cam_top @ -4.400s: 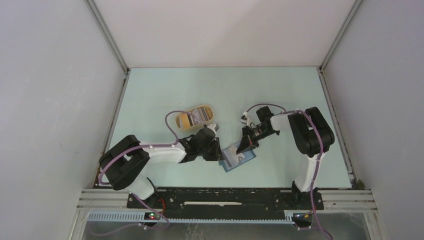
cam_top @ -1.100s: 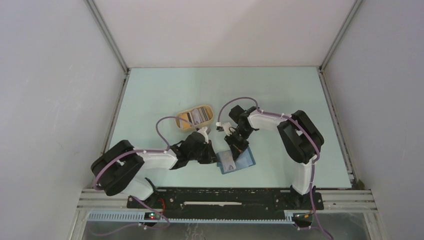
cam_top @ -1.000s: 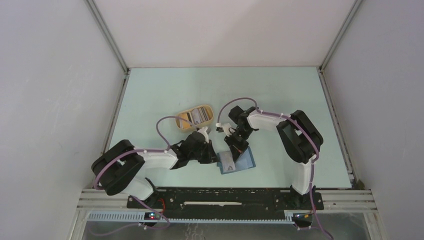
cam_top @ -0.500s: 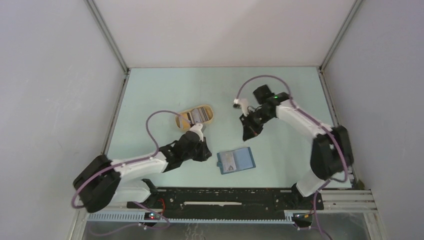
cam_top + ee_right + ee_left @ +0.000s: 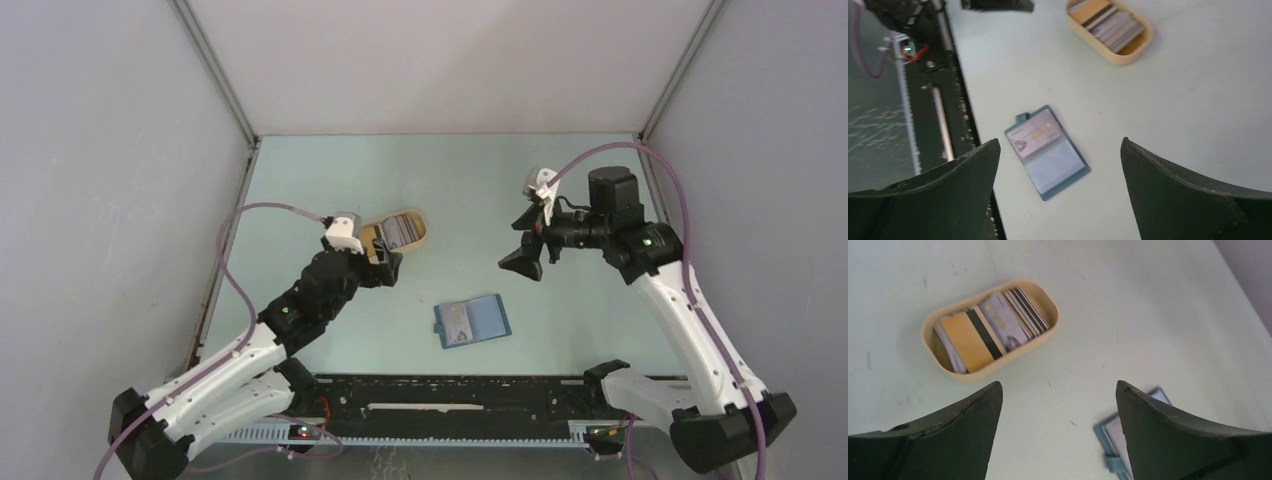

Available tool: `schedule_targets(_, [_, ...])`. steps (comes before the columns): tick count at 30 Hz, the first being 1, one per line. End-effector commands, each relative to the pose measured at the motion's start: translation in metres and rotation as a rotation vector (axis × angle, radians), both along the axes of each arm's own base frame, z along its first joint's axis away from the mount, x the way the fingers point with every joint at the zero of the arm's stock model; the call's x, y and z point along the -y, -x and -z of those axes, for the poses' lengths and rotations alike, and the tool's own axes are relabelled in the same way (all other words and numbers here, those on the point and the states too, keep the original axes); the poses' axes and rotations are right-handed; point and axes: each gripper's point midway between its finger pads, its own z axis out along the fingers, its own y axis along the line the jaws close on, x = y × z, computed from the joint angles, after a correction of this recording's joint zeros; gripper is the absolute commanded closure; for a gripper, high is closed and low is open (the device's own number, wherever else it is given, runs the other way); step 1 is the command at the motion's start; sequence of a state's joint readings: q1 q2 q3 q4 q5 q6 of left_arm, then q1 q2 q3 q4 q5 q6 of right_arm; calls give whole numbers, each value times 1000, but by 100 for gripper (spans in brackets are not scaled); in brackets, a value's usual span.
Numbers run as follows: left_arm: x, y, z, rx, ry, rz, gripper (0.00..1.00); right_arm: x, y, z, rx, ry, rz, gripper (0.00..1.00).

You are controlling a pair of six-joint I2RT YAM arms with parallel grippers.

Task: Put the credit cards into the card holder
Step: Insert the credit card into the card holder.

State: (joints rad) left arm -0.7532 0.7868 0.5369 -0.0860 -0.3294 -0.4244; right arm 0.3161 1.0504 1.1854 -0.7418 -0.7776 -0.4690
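From above, the open card holder (image 5: 472, 321) lies flat on the desk (image 5: 350, 170) between the arms. The tan tray (image 5: 424, 233) beyond it holds the credit cards (image 5: 400, 228).

Left wrist: the left gripper (image 5: 1058, 390) is spread wide and empty, near the tray's stacked cards.

Right wrist: the right gripper (image 5: 1060, 145) gapes empty above the holder, which shows a pale card (image 5: 1035, 132) in one half.

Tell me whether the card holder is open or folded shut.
Open: the card holder lies spread flat on the table, both inner panels facing up, a pale card in one.
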Motion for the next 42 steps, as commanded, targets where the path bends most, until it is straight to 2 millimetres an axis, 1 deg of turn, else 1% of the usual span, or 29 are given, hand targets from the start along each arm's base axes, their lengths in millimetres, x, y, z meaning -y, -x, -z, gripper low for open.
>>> schedule_targets(1, [-17, -17, -38, 70, 53, -61, 11, -25, 17, 15, -130, -76, -180, 0])
schedule_targets(3, [-18, -24, -41, 60, 84, -58, 11, -29, 18, 21, -118, -43, -192, 0])
schedule_targets(5, [-18, -32, -39, 41, 116, -50, 11, -35, 20, 25, -123, -35, -213, 0])
schedule_targets(6, [-17, -38, -38, 30, 133, -48, 11, -39, 20, 27, -120, -29, -227, 0])
schedule_targets(7, [-16, -44, -32, 6, 137, -49, 11, -43, 19, 30, -113, -14, -230, 0])
schedule_targets(9, [-15, -59, -24, -41, 137, -72, 13, -47, 17, 39, -102, 31, -220, 0])
schedule_targets(11, [-14, -73, -15, -114, 99, -99, 15, -47, 15, 47, -115, 59, -213, 0])
schedule_targets(13, [-13, -87, -8, -183, 48, -137, 17, -42, 9, 52, -131, 75, -184, 0])
schedule_targets(15, [-8, -99, 1, -235, 11, -141, 21, -38, -1, 56, -150, 75, -144, 0])
schedule_targets(16, [-4, -105, 1, -244, 8, -138, 23, -37, -5, 57, -160, 73, -127, 0])
schedule_targets(19, [3, -118, -1, -250, 2, -133, 23, -38, -16, 63, -180, 67, -102, 0])
schedule_targets(21, [3, -122, -11, -247, -14, -131, 25, -42, -23, 62, -192, 50, -94, 0])
schedule_targets(22, [2, -121, -20, -236, -19, -126, 26, -46, -27, 60, -205, 37, -99, 0])
schedule_targets(24, [-3, -112, -41, -208, -32, -113, 26, -57, -37, 51, -244, 5, -112, 2])
schedule_targets(26, [-8, -96, -67, -163, -9, -86, 25, -72, -48, 41, -304, -23, -139, 5])
schedule_targets(28, [-8, -78, -90, -104, 11, -21, 22, -88, -58, 37, -368, -27, -170, 9])
schedule_targets(29, [-10, -69, -98, -82, -6, 8, 19, -97, -65, 42, -407, -15, -179, 11])
schedule_targets(30, [-17, -60, -101, -75, -39, 21, 16, -105, -70, 43, -424, -8, -188, 12])
schedule_targets(32, [-35, -49, -99, -57, -125, 6, 10, -120, -80, 44, -437, 6, -192, 13])
schedule_targets(34, [-54, -45, -87, -50, -188, -48, 5, -132, -92, 45, -433, 14, -181, 13])
schedule_targets(35, [-60, -43, -81, -48, -200, -70, 2, -137, -98, 47, -439, 23, -173, 13])
schedule_targets(36, [-64, -42, -75, -47, -210, -79, 1, -142, -104, 46, -438, 29, -165, 13])
schedule_targets(37, [-66, -42, -70, -48, -213, -86, 1, -147, -110, 41, -425, 27, -159, 13])
schedule_targets(38, [-68, -41, -65, -53, -213, -88, 1, -150, -116, 41, -427, 31, -150, 13])
schedule_targets(39, [-70, -40, -64, -62, -216, -87, 1, -153, -121, 41, -424, 31, -142, 13])
schedule_targets(42, [-75, -37, -66, -64, -238, -96, 1, -161, -135, 41, -419, 29, -123, 14])
